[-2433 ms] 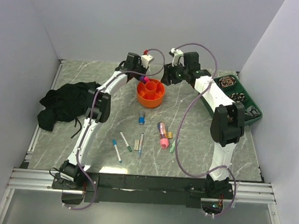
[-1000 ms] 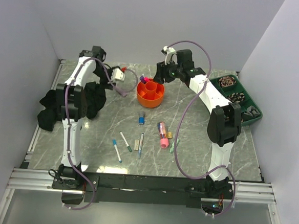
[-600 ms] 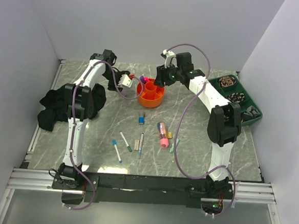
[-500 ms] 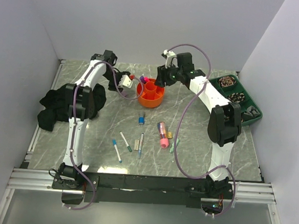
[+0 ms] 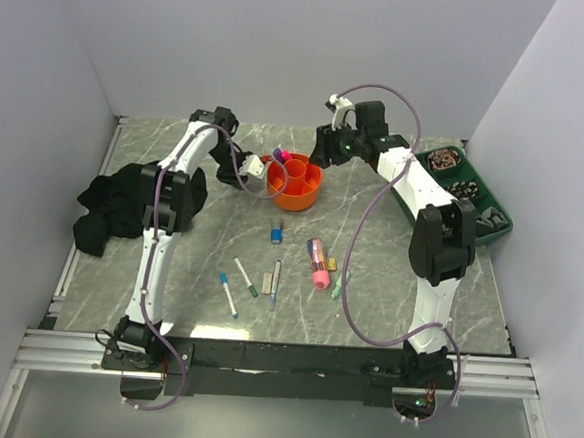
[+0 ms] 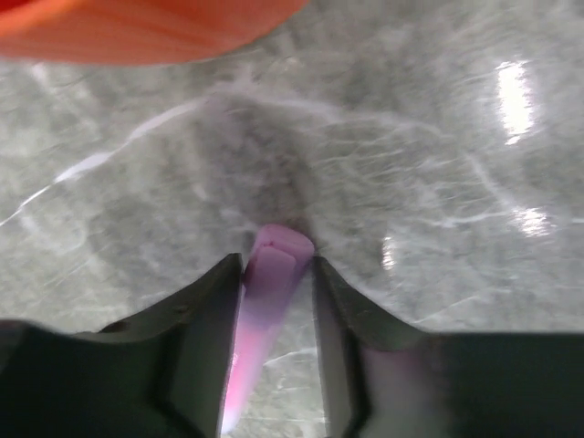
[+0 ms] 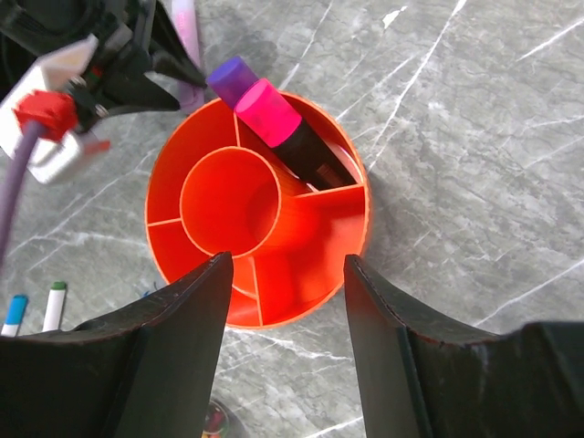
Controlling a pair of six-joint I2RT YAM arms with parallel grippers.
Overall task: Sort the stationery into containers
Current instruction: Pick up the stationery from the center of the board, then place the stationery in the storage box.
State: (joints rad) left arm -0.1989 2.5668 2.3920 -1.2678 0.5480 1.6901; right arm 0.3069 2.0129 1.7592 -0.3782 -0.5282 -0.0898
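Left gripper (image 6: 277, 266) is closing around a pale pink pen (image 6: 263, 315), a finger on each side and the pen's tip poking out over the marble table (image 6: 438, 164). It hangs low, just beside the orange holder (image 6: 137, 27), whose wall fills the upper left of that wrist view. From overhead it sits at the holder's left side, upper middle of the frame; whether it touches the wall I can't tell.

Right gripper (image 7: 285, 265) is spread wide with nothing between its fingers, hovering straight over the holder. Two markers lean together in one ring compartment, toward the top of its view: a purple-capped marker (image 7: 228, 78) and a pink-capped marker (image 7: 267, 111).

More stationery lies loose on the table in the middle of the overhead frame, below the holder: a short blue piece (image 5: 277, 234), a fat pink marker (image 5: 318, 266), a teal-capped pen (image 5: 228, 295), a green-tipped pen (image 5: 246, 277), a thin blue pen (image 5: 274, 283) and a pale green pen (image 5: 340, 285). Over at the left edge is a black cloth (image 5: 122, 207); at the right edge, a green tray (image 5: 494, 233).
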